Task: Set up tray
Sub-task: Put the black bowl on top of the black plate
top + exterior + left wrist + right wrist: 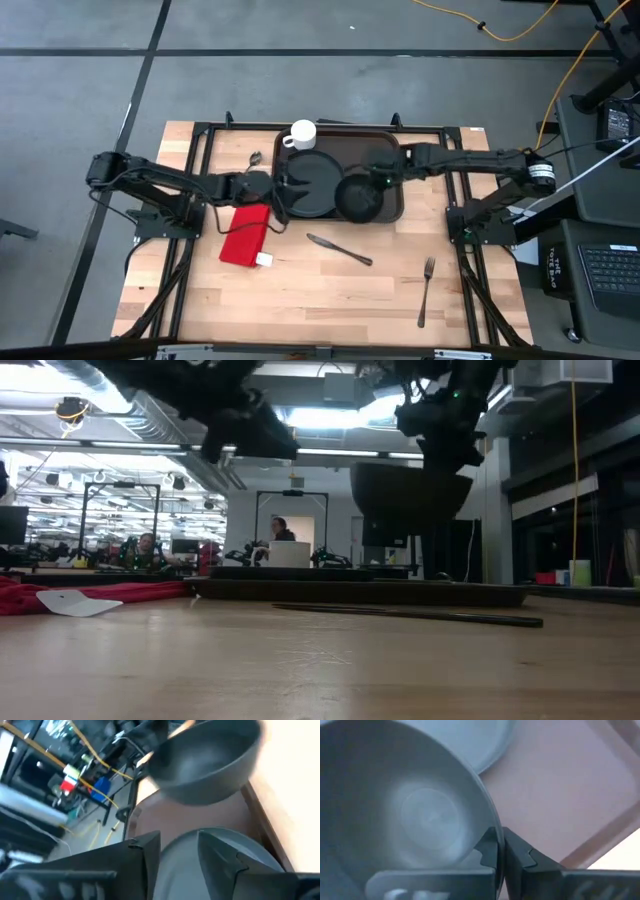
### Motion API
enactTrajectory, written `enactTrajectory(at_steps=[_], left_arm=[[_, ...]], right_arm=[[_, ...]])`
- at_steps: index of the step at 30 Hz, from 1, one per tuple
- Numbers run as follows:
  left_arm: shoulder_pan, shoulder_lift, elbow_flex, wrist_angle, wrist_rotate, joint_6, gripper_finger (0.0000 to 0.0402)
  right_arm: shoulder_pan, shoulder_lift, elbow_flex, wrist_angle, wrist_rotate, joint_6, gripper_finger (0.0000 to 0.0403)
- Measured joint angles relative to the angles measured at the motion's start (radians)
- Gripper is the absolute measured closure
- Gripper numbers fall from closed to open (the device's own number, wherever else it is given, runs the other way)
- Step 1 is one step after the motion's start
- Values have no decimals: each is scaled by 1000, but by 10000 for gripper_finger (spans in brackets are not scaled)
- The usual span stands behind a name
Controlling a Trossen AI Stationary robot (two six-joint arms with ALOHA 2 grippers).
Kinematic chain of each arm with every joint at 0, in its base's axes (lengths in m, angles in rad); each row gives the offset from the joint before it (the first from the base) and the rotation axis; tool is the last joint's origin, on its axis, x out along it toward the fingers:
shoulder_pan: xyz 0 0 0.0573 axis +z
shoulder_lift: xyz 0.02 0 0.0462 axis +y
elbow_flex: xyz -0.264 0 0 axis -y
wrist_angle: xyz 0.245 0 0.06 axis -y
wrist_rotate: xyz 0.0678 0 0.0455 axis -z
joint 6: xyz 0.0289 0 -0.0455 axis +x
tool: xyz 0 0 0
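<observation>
Wooden table (300,290) fills the overhead frame on a grey floor, and we sweep from the left; the left hand (272,188) sits at centre-left, fingers parted in the air well above the plate, clamping nothing, as the left wrist view shows with the plate lying well beyond the fingers; below it a red napkin (245,235) lies on the bare wood, a spoon (255,158) just above; moving on, the white mug (302,134) stands at the tray's top rim, the black plate (312,185) lies flat inside; the tray (392,205) itself sits top-centre, the dark brown base for everything; a knife (340,249) waits below it; now the right hand (382,178), pinched shut on the rim of the black bowl (358,195), holds it lifted over the tray's right half, likely so it can go down beside the plate; far lower right, a fork (426,290) lies unclaimed.
</observation>
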Motion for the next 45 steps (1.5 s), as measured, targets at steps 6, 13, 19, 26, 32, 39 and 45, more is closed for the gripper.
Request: enactTrajectory(at_steps=[6, 13, 19, 26, 32, 39, 45], left_arm=[[-16, 124, 113, -9, 28, 167, 282], [-28, 219, 220, -6, 143, 274, 286], [-28, 297, 300, -94, 201, 310, 292], [-27, 373, 341, -126, 143, 400, 294], [-20, 390, 353, -134, 130, 426, 295], [-6, 390, 354, -173, 133, 382, 295], [-6, 388, 354, -201, 132, 372, 317]], right_arm=[[-74, 4, 0, 11, 48, -67, 392], [-98, 4, 0, 14, 73, -115, 392], [-94, 4, 0, 25, 67, -119, 392], [-68, 4, 0, 37, 67, -116, 392], [-45, 4, 0, 60, 66, -112, 392], [-27, 4, -1, 67, 73, -111, 392], [-23, 5, -2, 81, 73, -112, 392]])
